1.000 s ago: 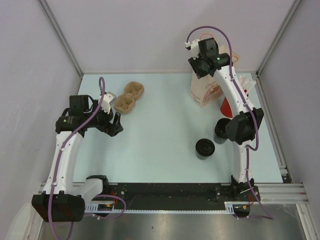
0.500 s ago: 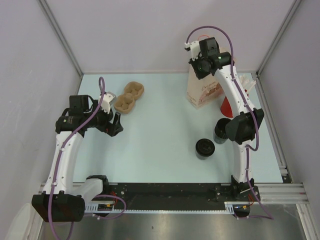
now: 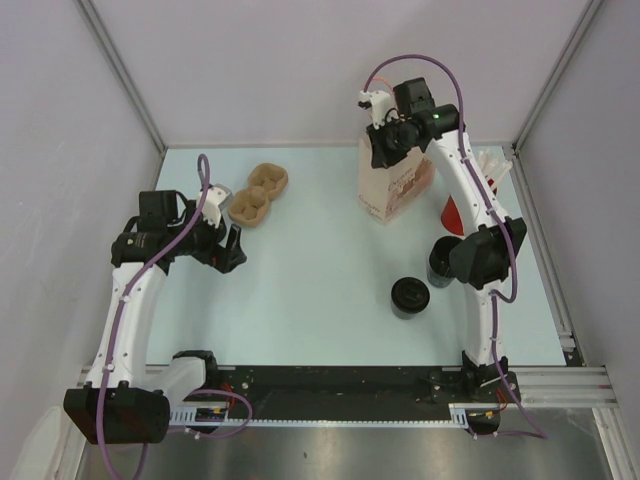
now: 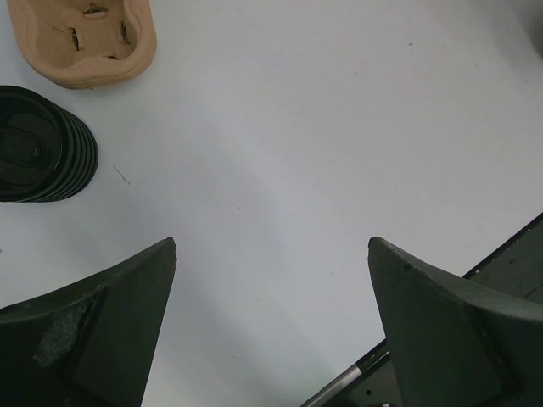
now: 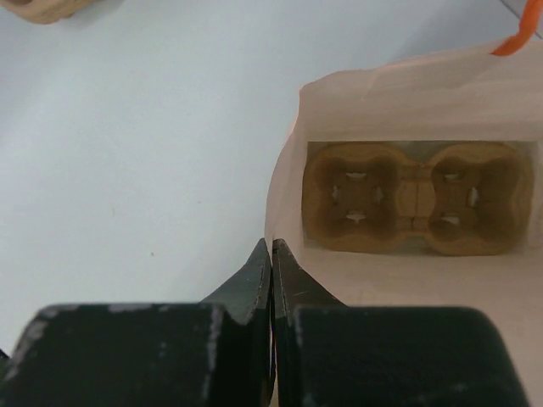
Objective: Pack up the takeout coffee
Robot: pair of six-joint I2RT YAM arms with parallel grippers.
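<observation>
The right gripper (image 5: 271, 254) clamps the rim of the paper bag (image 5: 407, 102); the left gripper (image 4: 271, 254) gapes empty.

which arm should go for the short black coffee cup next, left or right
Left, probably: the left claw is open and empty, while the right claw is shut on the rim of the paper bag, busy holding it. The coffee cup stands free, though on the robot's right.

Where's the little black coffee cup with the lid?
In the top view, the takeout coffee stands on the right half of the table, toward the near edge, just left of the taller black cup beside the right arm.
</observation>
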